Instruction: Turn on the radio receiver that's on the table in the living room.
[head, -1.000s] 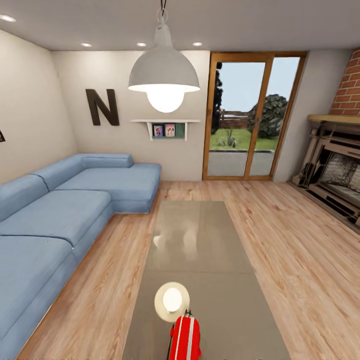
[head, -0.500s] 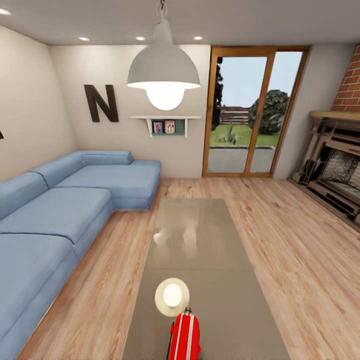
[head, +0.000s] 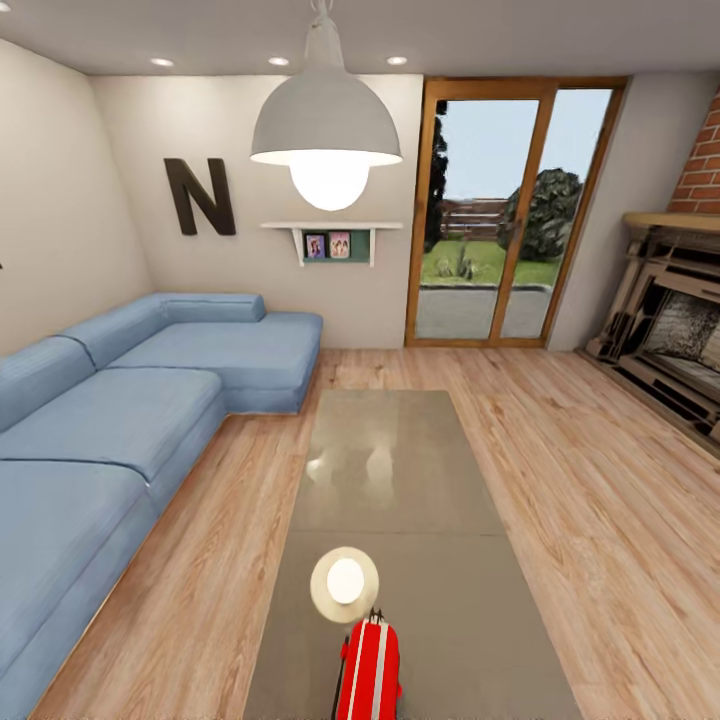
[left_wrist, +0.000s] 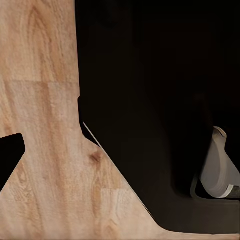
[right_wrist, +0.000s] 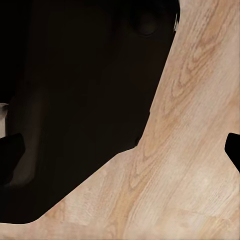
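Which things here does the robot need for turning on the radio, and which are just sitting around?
Needed:
radio receiver
table it stands on

Just around:
blue sofa
hanging lamp
lamp reflection on the tabletop
letter N
wall shelf
glass doors
fireplace

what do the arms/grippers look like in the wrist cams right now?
Little shows. In the left wrist view, a large matte black angular body with a pale grey rounded part at its edge, and a black tip over the wood floor. The right wrist view shows similar black forms, unmarked. No cables visible.
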